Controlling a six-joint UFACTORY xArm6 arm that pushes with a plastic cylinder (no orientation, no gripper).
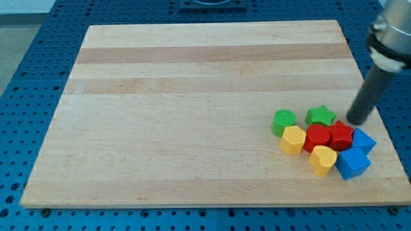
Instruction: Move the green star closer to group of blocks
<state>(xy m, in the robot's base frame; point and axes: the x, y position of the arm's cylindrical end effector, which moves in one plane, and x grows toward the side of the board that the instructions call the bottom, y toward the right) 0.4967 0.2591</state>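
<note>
The green star [320, 116] lies on the wooden board [192, 96] at the view's lower right, touching the top of a tight group of blocks. That group holds a green cylinder [283, 121], a yellow hexagon-like block [293, 139], two red blocks [317, 136] [341, 135], a yellow heart [323, 160] and two blue blocks [352, 162] [363, 140]. My tip [356, 121] is just to the right of the green star, a small gap away, above the right red block.
The board sits on a blue perforated table [38, 51]. The arm's grey body [392, 38] enters from the view's upper right. The board's right edge [379, 128] runs close to the blue blocks.
</note>
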